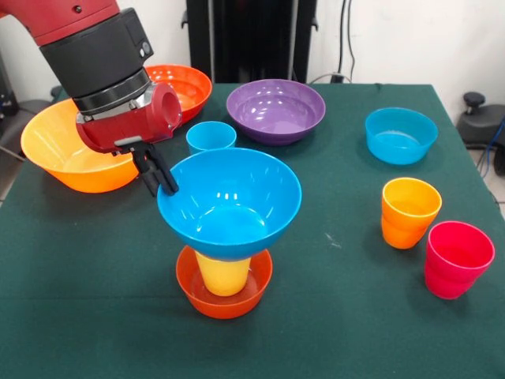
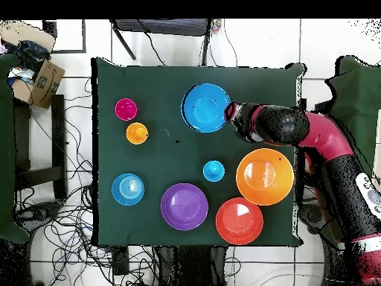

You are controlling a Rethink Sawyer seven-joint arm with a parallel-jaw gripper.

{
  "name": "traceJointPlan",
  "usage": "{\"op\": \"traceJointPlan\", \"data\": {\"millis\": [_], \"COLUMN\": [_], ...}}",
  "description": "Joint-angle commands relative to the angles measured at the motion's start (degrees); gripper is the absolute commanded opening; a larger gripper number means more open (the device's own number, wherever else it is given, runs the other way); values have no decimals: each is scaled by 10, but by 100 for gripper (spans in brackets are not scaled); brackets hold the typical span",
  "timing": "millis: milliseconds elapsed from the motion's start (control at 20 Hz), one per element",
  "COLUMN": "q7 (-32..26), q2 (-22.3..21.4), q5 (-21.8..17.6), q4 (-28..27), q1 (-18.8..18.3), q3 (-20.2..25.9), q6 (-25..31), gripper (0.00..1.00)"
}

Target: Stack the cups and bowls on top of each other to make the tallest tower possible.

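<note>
One arm angled down | gripper (image 1: 160,175) pinching large blue bowl (image 1: 230,201) rim

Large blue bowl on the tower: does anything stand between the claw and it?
Nothing visible does. The claw is already at the left rim of the large blue bowl, which sits on the yellow cup inside the small red-orange bowl.

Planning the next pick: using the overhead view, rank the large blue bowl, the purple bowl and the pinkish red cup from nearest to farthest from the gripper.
1. Large glossy blue plastic bowl: right beside the gripper.
2. Round purple plastic bowl: across the table, lower in the overhead view.
3. Pinkish red plastic cup: far side, toward the picture's left edge.
</note>
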Motion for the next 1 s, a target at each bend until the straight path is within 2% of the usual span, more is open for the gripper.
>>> {"op": "traceJointPlan", "data": {"millis": [50,1000], "q7": [-164,-166], "q2": [-3,-7], "q5": [-31,-38], "q4": [-37,-35], "q1": [22,23], "q3": [-1,-8], "q6": [51,60], "gripper": [0,0]}}
